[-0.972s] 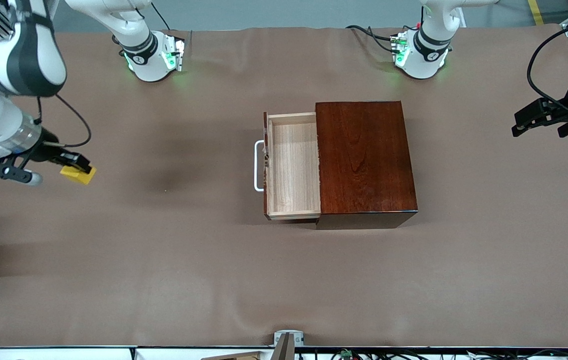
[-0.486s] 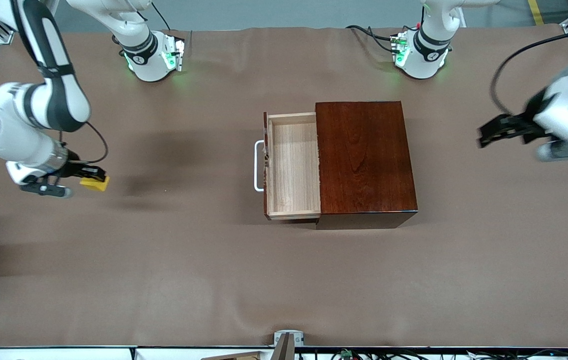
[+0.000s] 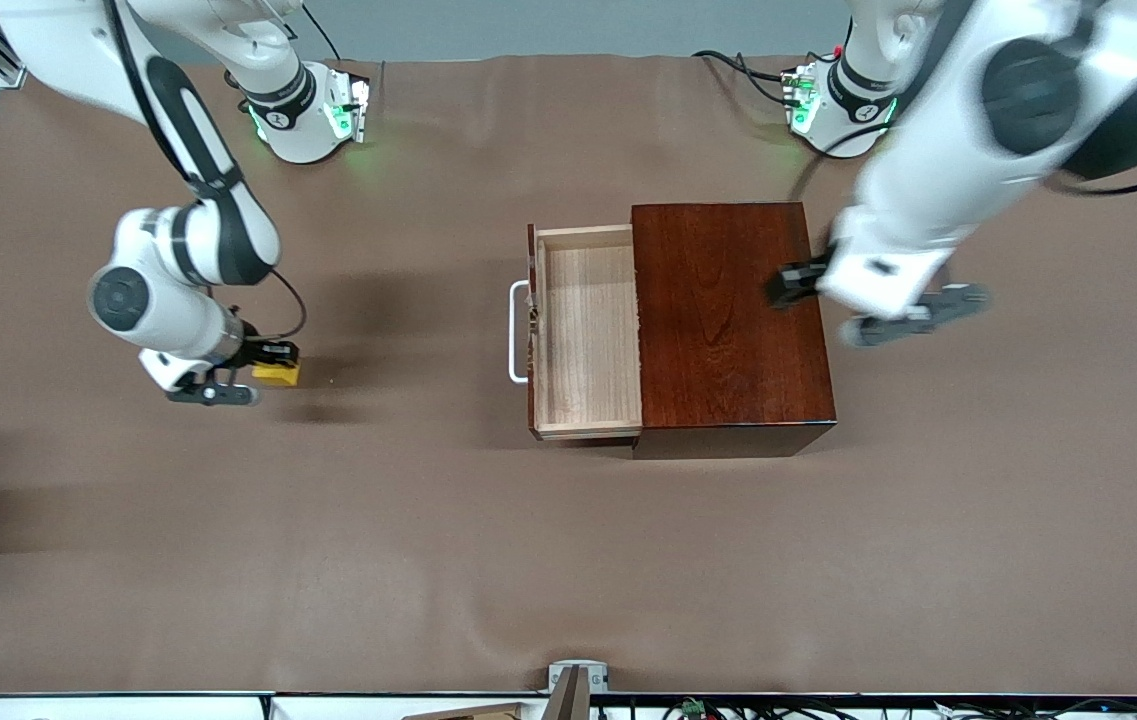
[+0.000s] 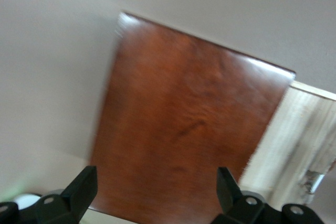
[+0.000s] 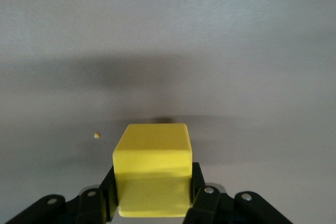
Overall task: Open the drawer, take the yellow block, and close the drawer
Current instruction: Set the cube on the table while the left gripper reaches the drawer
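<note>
The drawer [image 3: 585,330] of the dark reddish-brown box [image 3: 728,315] stands open, its pale inside bare, and its white handle [image 3: 518,332] faces the right arm's end of the table. My right gripper [image 3: 271,366] is shut on the yellow block [image 3: 276,375] low over the cloth, well away from the handle. In the right wrist view the block [image 5: 152,174] sits between the fingers [image 5: 198,187]. My left gripper [image 3: 790,285] is open and empty over the box's edge farthest from the drawer. The left wrist view shows the box top [image 4: 194,129] between the spread fingers and the drawer's inside [image 4: 307,140] off to the right.
Both arm bases [image 3: 303,115] [image 3: 843,110] stand along the table's edge farthest from the front camera. A small crumb [image 5: 96,136] lies on the brown cloth near the block. A metal fitting [image 3: 576,680] sits at the edge nearest that camera.
My right gripper has carried the yellow block lower and toward the drawer. My left arm has swung in from the table's end to over the box.
</note>
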